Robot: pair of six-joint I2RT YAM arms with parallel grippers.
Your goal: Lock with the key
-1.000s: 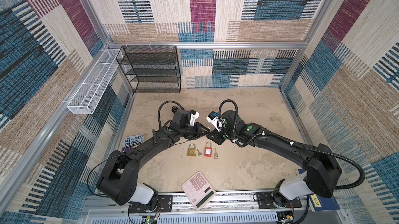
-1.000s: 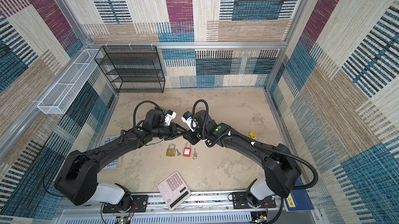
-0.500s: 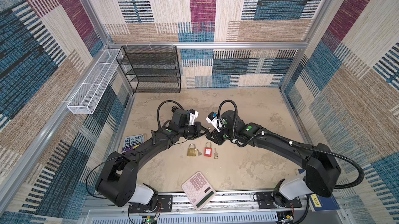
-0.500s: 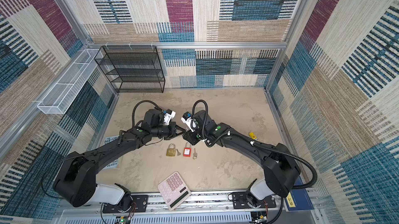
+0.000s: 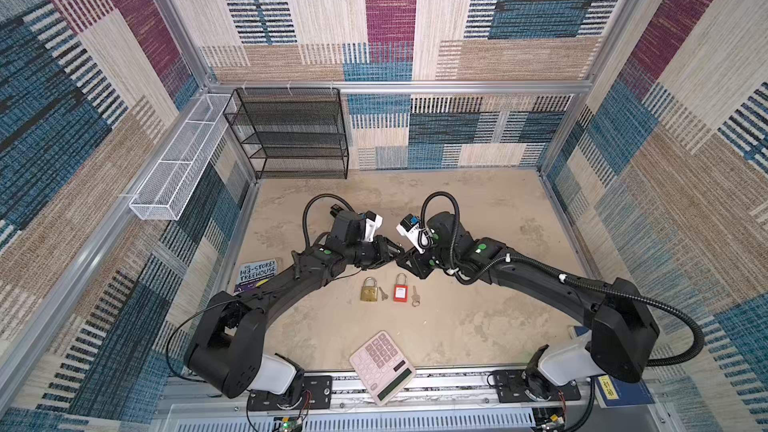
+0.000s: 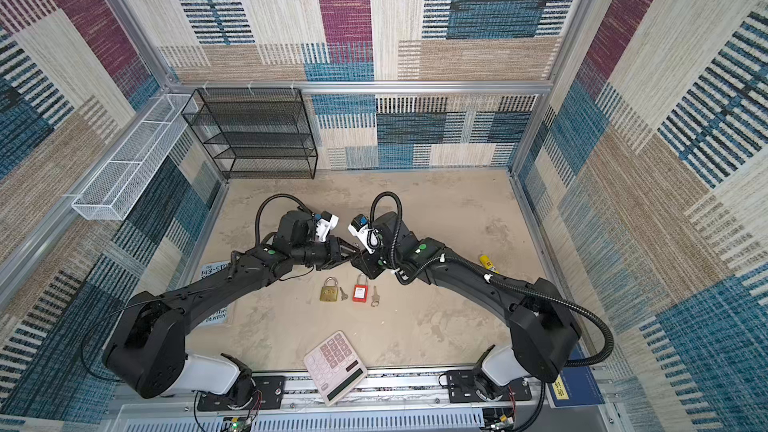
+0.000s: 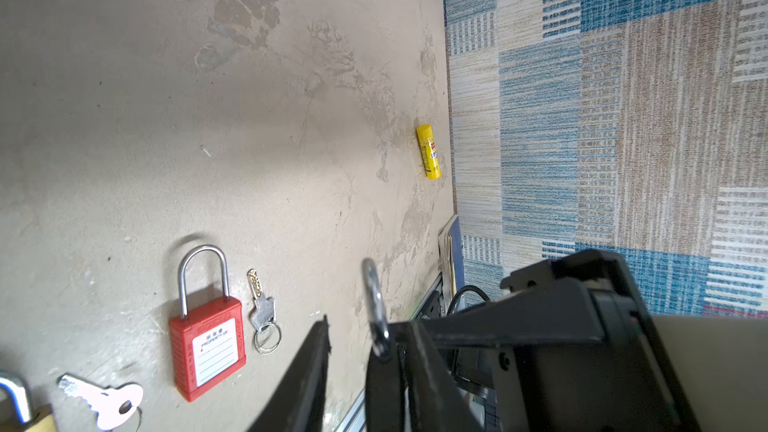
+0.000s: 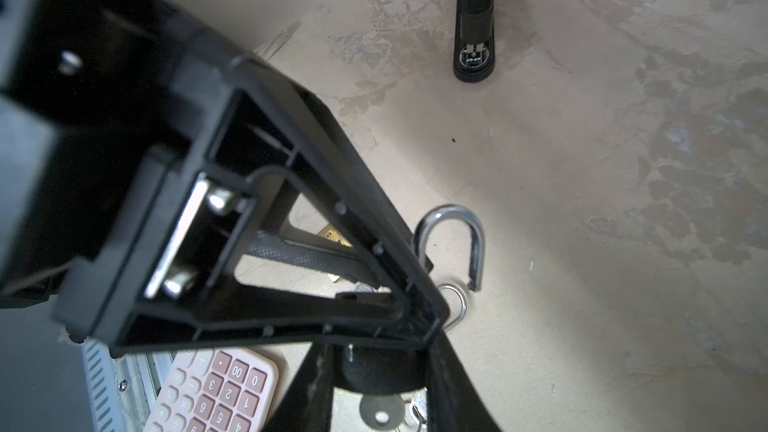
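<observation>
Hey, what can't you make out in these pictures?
Body of the held padlock: both top views, covered by the right pincer.
Its keyhole: right wrist view, the pincer blocks it.
The brass padlock: left wrist view, cut off by the edge.
Cover of the book: a top view, crossed by the left arm.

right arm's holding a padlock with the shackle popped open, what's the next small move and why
Probably ease the left gripper onto the shackle and press it toward the body. The right gripper clamps the black padlock, the shackle's free end hangs clear of the body, and the left jaws stand apart, empty.
</observation>
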